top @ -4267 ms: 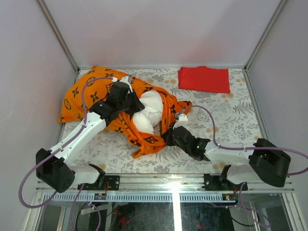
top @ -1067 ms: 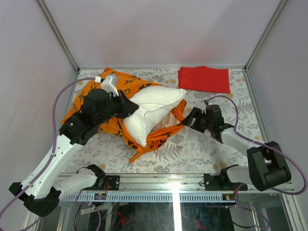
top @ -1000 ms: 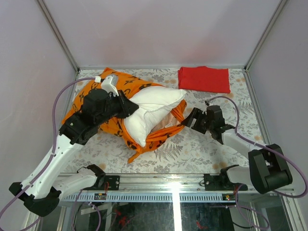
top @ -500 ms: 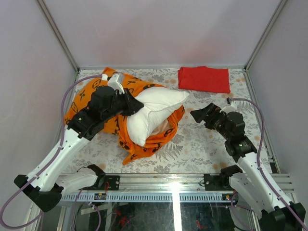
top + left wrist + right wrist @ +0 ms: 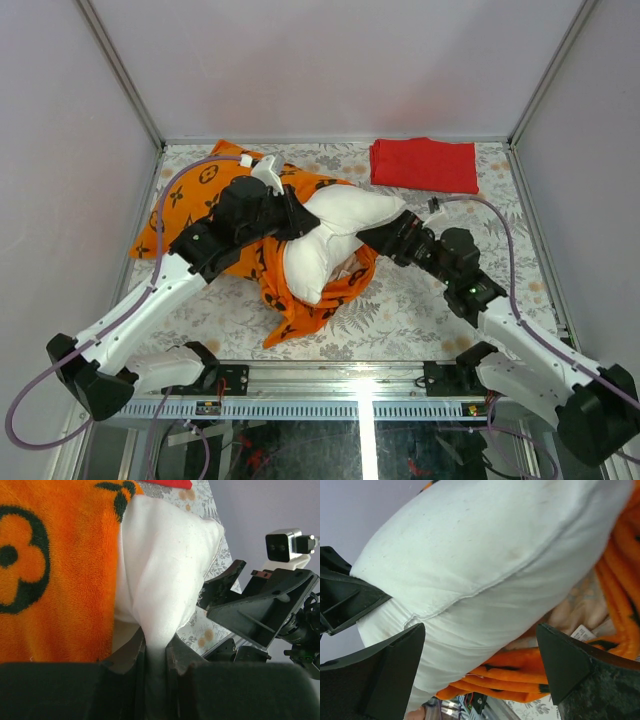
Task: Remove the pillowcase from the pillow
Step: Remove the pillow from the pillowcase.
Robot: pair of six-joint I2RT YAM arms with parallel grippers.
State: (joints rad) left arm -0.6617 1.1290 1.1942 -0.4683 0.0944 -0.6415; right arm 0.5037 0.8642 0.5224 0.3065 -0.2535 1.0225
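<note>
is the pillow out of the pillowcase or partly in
Partly in. The pillow sticks out of the pillowcase, whose orange fabric is bunched around and beneath the pillow's lower end.

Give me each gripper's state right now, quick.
Left gripper: closed, pinching the white pillow.
Right gripper: open wide, the pillow's end between its fingers, not clamped.

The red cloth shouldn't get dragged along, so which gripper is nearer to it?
Right. The right gripper, open by the pillow's corner, lies just short of the red cloth; the left gripper, shut on the pillow, is farther left.
</note>
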